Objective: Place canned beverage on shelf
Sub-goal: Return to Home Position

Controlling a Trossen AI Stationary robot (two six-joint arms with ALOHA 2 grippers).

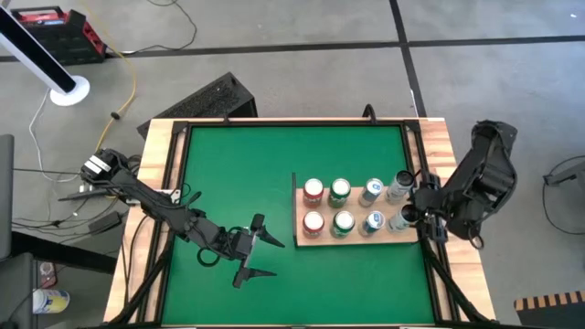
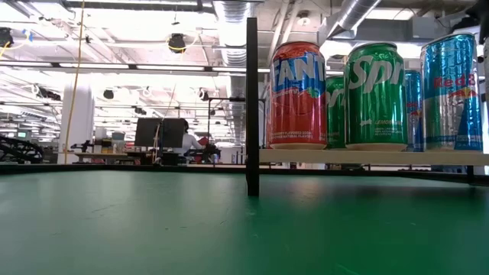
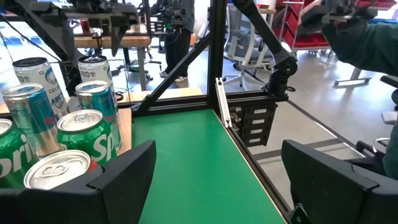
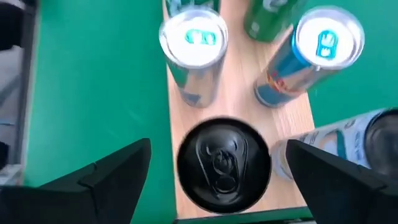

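Eight drink cans (image 1: 341, 191) are standing on the shelf (image 1: 355, 240), so the right gripper (image 4: 217, 152) is hovering open above the black-topped end can (image 4: 225, 171), seemingly done, while the left gripper (image 1: 277, 258) is waiting open over the surface (image 1: 238, 174).

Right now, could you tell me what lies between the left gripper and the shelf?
Only bare green tabletop separates the left gripper from the shelf in the high view.
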